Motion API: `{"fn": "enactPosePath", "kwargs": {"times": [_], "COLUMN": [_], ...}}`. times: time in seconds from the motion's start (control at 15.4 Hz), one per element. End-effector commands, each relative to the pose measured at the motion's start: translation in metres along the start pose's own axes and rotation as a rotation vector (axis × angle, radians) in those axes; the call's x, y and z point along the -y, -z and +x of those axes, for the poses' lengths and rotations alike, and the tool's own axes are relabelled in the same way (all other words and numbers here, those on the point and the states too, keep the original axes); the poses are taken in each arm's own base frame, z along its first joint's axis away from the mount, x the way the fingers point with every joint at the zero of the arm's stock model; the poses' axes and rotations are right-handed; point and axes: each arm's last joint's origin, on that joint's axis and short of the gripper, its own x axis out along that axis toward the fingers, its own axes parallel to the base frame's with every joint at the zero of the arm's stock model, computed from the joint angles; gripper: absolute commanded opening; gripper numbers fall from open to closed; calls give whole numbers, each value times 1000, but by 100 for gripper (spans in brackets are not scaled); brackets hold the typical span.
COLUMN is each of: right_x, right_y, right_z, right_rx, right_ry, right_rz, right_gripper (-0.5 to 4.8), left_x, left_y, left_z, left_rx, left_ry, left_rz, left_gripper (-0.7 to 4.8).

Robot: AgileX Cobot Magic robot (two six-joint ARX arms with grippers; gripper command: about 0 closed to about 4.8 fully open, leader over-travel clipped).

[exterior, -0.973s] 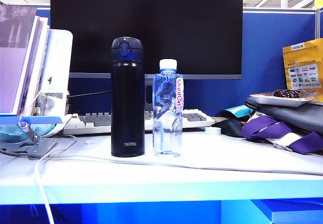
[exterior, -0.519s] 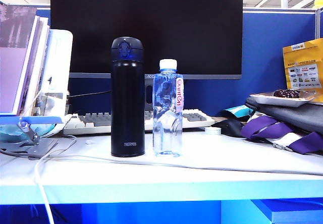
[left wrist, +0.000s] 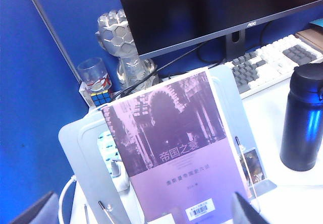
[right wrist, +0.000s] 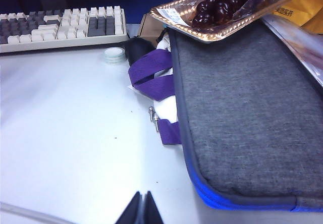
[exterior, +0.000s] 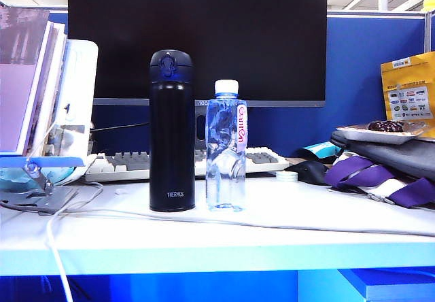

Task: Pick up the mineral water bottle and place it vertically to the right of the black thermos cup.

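The bottle point(exterior: 225, 154) stands upright on the desk point(exterior: 285, 220), just right of the thermos point(exterior: 171, 132) — close beside it, in front of the keyboard point(exterior: 129, 164). My left gripper point(left wrist: 141, 211) is spread wide, hanging over a purple book point(left wrist: 176, 153) with nothing between its fingertips. My right gripper point(right wrist: 142, 209) is pressed together, empty — low over bare desk beside a grey bag point(right wrist: 242, 108).

At frame centre the bottle point(exterior: 225, 149) stands upright just right of the thermos point(exterior: 171, 132), both on the table point(exterior: 306, 213). Behind them lies the keyboard point(exterior: 129, 164), then the monitor point(exterior: 197, 37). Books point(exterior: 34, 77) stand at left, a bag point(exterior: 387, 156) lies at right.
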Motion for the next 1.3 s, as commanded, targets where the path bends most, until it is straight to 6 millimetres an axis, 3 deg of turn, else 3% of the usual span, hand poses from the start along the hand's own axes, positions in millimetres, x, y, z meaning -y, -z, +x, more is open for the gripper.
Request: {"fn": "enactPosePath", "kwargs": {"times": [0.06, 0.19, 0.32, 0.45, 0.71, 0.84, 1.04, 1.3], "right_x": [0, 0, 0, 0, 0, 0, 0, 0], "right_y": [1, 1, 1, 1, 1, 1, 1, 1], "right_z": [0, 0, 0, 0, 0, 0, 0, 0], "right_rx": [-6, -5, -5, -5, -5, -5, -5, -5], "right_ry": [-3, -3, -3, -3, -4, -3, -3, -3], "right_rz": [3, 3, 3, 3, 3, 3, 3, 3], "right_gripper": [22, 22, 22, 22, 22, 22, 22, 22], "left_x": [-3, -1, 10, 18, 36, 42, 53, 62], "left_y": [-14, -27, -18, 10, 98, 131, 172, 204], "left_z": [-2, -2, 16, 30, 67, 85, 104, 117], "left_rx": [139, 361, 523, 487, 335, 314, 248, 101], "left_ry": [-23, 38, 18, 8, -69, -94, -50, -20], "left_rz": [-24, -76, -98, -86, -192, -281, -302, -285], "left_gripper": [479, 479, 479, 479, 479, 479, 479, 479]}}
